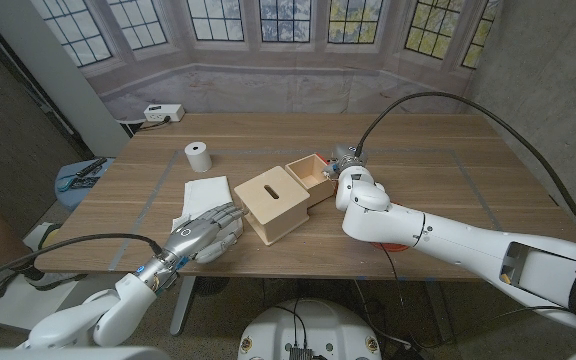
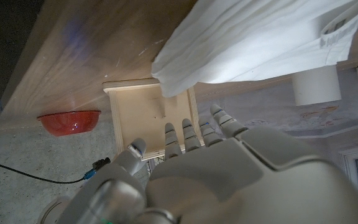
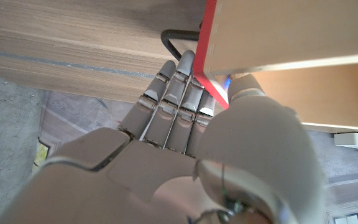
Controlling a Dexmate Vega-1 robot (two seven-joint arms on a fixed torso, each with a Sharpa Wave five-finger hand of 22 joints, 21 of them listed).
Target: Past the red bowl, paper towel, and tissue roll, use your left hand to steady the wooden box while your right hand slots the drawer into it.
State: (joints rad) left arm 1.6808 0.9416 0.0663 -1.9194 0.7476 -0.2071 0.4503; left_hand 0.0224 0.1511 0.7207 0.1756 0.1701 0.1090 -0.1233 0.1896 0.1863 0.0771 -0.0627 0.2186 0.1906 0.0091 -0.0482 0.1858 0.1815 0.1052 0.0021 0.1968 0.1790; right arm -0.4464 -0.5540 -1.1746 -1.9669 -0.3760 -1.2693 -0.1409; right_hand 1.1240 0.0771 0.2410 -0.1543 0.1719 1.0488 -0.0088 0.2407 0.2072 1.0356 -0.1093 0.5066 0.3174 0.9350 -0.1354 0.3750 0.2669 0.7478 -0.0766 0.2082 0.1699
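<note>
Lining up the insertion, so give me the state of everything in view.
wooden box: upright, drawer not in it
drawer: outside the box, open side up
right hand: grips the drawer
left hand: open, beside the box
paper towel: lying rumpled
tissue roll: standing on end
red bowl: contents not visible

A white power strip (image 1: 158, 113) lies at the wooden table's (image 1: 438, 170) far left corner.
</note>
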